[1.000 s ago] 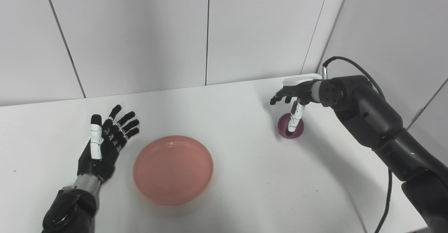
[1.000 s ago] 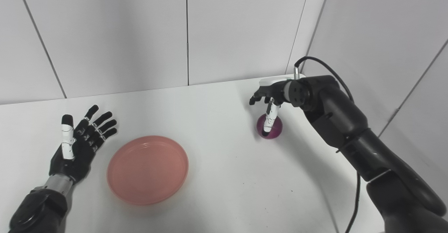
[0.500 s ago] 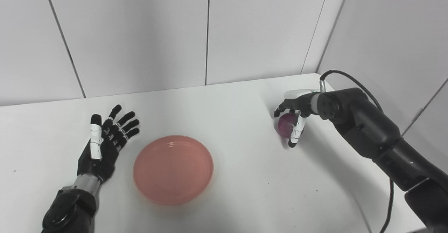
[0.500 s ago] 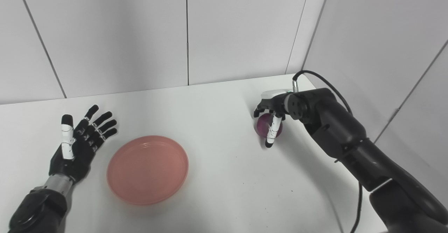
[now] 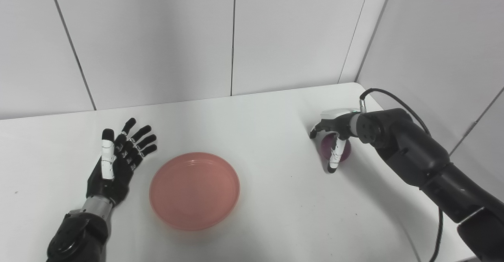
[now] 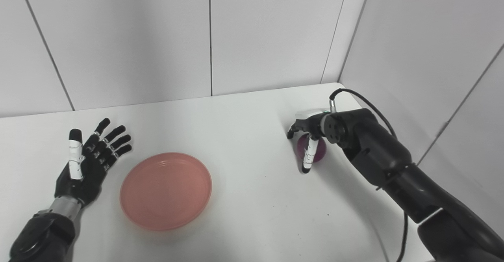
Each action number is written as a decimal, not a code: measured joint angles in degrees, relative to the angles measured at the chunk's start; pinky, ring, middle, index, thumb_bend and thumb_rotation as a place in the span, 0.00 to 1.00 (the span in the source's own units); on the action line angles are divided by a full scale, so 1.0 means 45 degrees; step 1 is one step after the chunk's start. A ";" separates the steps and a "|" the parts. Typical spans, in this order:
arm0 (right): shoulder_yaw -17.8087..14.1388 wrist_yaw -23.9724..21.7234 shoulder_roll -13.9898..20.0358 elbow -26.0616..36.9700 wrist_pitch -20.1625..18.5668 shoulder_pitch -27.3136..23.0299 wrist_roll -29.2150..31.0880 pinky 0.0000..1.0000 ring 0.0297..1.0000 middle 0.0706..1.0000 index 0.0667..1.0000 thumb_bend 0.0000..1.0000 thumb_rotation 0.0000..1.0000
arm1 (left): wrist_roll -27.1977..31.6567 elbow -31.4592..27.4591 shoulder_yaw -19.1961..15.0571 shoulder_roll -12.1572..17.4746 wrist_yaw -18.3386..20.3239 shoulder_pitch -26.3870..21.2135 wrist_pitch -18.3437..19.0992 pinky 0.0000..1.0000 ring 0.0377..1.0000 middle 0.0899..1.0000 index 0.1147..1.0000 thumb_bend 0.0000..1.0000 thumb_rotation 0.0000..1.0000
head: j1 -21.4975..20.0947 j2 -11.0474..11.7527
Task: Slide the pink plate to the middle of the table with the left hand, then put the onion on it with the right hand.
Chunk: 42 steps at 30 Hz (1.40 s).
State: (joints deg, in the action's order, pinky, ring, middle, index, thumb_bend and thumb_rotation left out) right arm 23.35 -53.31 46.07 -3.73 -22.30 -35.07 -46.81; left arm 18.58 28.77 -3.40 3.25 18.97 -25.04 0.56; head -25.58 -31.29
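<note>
The pink plate (image 5: pixel 195 190) is a round, shallow dish of salmon pink with a low raised rim and faint concentric rings inside; it lies flat and empty on the white surface (image 5: pixel 256 128), in the lower middle of the frame, a little left of centre. The onion (image 5: pixel 341 151) is a small, round, glossy purple-red bulb resting on the surface at the middle right of the frame, well apart from the plate. The right hand (image 5: pixel 334 130) arches over the onion from above, its fingers (image 5: pixel 334 156) curled down at the far left side of it, its white-sheathed thumb on the near side reaching toward the surface; whether it grips the onion firmly or only cups it cannot be told. The left hand (image 5: pixel 118 157) is held above the surface at the lower left, palm up, fingers spread and holding nothing, just beside the plate's left edge without touching it.
</note>
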 measured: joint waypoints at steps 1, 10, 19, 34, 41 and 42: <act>0.0000 0.0002 0.0000 0.0000 0.0000 0.0000 0.0000 0.70 0.89 0.93 0.86 1.00 0.17 | -0.0001 -0.0011 0.0003 0.0000 0.0000 0.0007 0.0002 0.83 0.84 0.87 0.97 0.84 0.95 | 0.0000 0.0000; 0.0003 0.0001 0.0002 0.0021 0.0001 0.0024 -0.0004 0.72 0.87 0.90 0.84 1.00 0.18 | 0.0003 0.0098 0.0000 0.0015 0.0059 -0.0025 -0.0001 0.80 0.82 0.85 0.94 0.88 0.92 | 0.0020 -0.0020; 0.0080 0.0003 0.0042 0.0014 0.0049 -0.0002 -0.0079 0.70 0.82 0.86 0.83 1.00 0.21 | 0.0006 0.0154 -0.0008 0.0016 0.0103 -0.0055 -0.0004 0.82 0.84 0.86 0.95 0.85 0.94 | 0.0000 -0.0020; 0.0160 -0.0227 0.0245 0.0101 0.0205 -0.0027 -0.0306 0.65 0.80 0.85 0.82 1.00 0.17 | 0.0002 0.0124 -0.0010 0.0016 0.0227 -0.0031 -0.0080 0.83 0.85 0.87 0.95 0.83 0.95 | 0.0000 -0.0039; 0.0163 -0.0278 0.0249 0.0107 0.0195 -0.0022 -0.0388 0.68 0.84 0.88 0.82 1.00 0.15 | 0.0005 0.0129 -0.0010 0.0015 0.0227 -0.0030 -0.0076 0.83 0.84 0.87 0.95 0.85 0.94 | 0.0020 -0.0039; 0.0160 -0.0282 0.0258 0.0120 0.0191 -0.0012 -0.0399 0.69 0.85 0.89 0.83 1.00 0.15 | 0.0005 0.0129 -0.0010 0.0015 0.0227 -0.0030 -0.0076 0.83 0.84 0.86 0.94 0.85 0.93 | 0.0020 -0.0039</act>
State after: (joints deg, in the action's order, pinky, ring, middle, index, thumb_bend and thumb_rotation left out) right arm 24.07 -54.57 47.23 -3.19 -21.43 -35.12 -48.61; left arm 18.60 29.35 -3.44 3.32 19.99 -25.18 0.21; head -25.49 -31.46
